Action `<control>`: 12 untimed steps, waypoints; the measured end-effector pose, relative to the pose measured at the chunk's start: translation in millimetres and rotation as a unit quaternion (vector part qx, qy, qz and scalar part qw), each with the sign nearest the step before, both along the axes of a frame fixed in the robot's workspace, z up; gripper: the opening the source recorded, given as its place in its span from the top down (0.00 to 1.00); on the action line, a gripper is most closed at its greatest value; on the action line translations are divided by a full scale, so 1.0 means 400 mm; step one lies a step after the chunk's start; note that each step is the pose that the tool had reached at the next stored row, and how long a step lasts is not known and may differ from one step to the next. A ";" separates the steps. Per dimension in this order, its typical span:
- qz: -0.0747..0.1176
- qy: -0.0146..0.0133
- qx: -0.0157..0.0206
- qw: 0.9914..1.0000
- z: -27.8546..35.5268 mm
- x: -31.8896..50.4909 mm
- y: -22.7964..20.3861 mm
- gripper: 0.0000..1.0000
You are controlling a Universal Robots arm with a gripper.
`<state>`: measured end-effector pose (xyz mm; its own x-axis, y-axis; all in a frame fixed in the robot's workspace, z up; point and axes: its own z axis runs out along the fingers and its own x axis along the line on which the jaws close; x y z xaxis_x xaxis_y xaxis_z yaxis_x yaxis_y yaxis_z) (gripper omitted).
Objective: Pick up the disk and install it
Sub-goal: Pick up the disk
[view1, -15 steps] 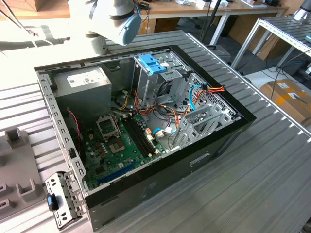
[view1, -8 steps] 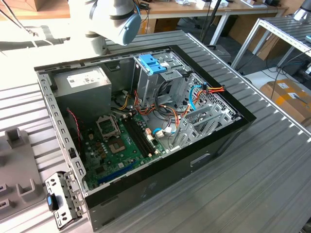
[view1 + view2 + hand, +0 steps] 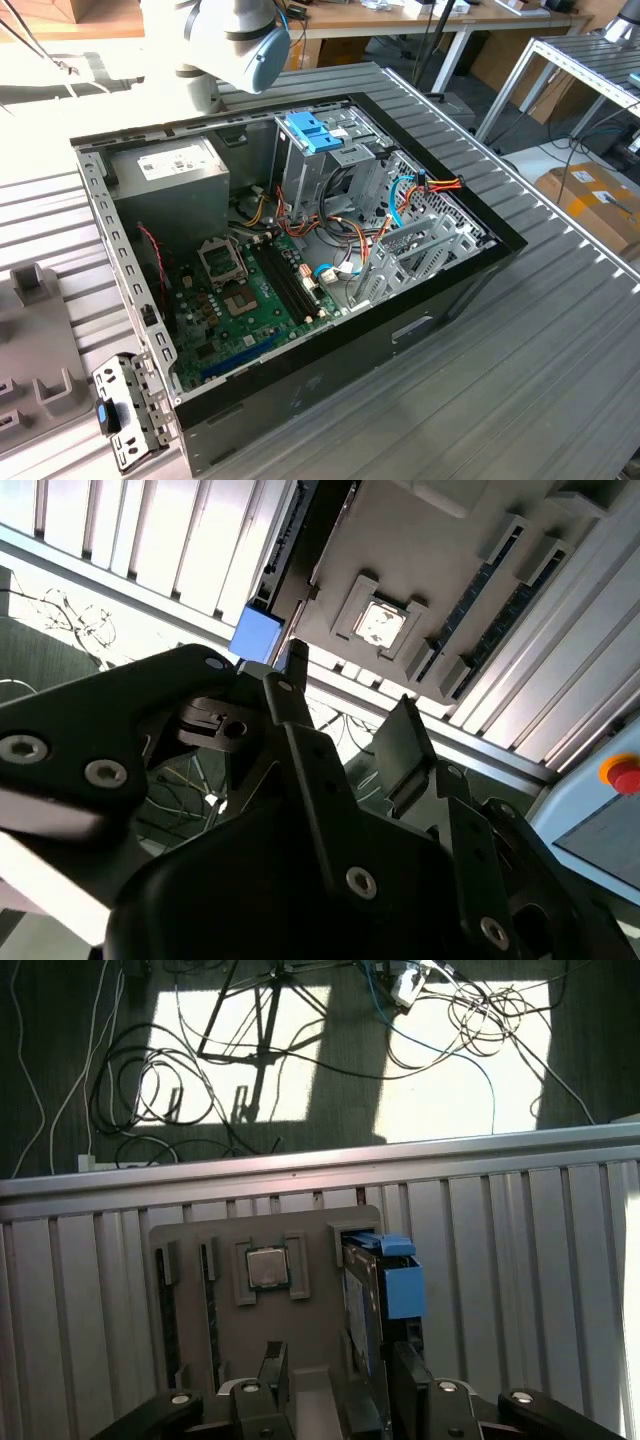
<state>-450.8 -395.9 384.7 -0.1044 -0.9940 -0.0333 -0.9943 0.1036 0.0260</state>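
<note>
No legible txt; white sticker [image 3: 172, 160] on grey PSU box [image 3: 168, 212] has print, too small to read.

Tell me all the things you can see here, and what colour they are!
computer case: one, black, open, on the metal table
power-supply box: one, grey, inside the case
circuit board: one, green, on the case floor
bracket: one, light blue, atop the metal cage
holder: one, grey, on the table
chip: one, silver, in the holder
disk: one, blue rails, standing on edge in the holder
cardboard boxes: several, brown, beyond the table
robot arm: one, white and blue, beside the case
claw: one, black, open, at the disk
</note>
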 end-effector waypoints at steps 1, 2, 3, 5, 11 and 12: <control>0.000 0.000 0.000 1.000 0.000 0.000 0.000 0.46; 0.000 0.000 0.000 1.000 0.000 0.000 0.000 0.46; 0.000 0.000 0.000 1.000 0.000 0.000 0.000 0.46; 0.000 0.000 0.000 1.000 -0.001 0.000 0.001 0.46; 0.000 0.000 0.000 1.000 -0.007 0.000 0.017 0.46; 0.000 0.000 0.000 1.000 -0.008 0.000 0.019 0.46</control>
<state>-450.8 -388.4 381.5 -0.1049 -0.9939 -0.0333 -0.9942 0.1040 0.0261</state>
